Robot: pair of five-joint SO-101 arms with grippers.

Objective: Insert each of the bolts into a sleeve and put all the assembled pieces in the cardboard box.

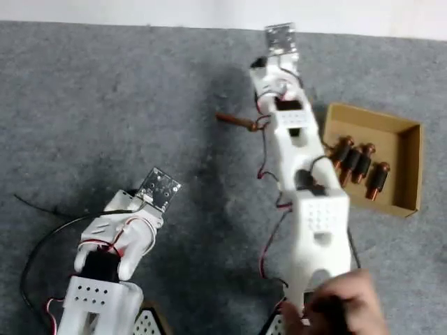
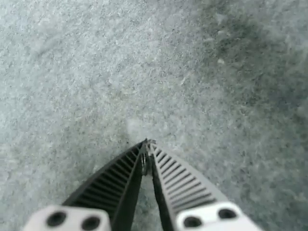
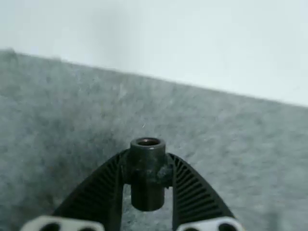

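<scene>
My right gripper point(image 3: 147, 161) is shut on a black sleeve point(image 3: 147, 192), held upright with its open bore on top, above the grey mat near the far wall. The right arm point(image 1: 293, 139) stretches toward the table's far edge. A copper bolt point(image 1: 236, 121) lies on the mat just left of that arm's wrist. The cardboard box point(image 1: 412, 167) sits to the arm's right with several assembled pieces point(image 1: 357, 164) inside. My left gripper point(image 2: 146, 147) is shut with nothing in it, over bare mat. The left arm point(image 1: 119, 241) is at the front left.
A person's hand point(image 1: 342, 303) rests at the base of the right arm. Red and black cables point(image 1: 269, 244) hang beside that arm. The grey mat point(image 1: 105, 105) is open at the left and centre. A pale wall point(image 3: 192, 38) borders the far edge.
</scene>
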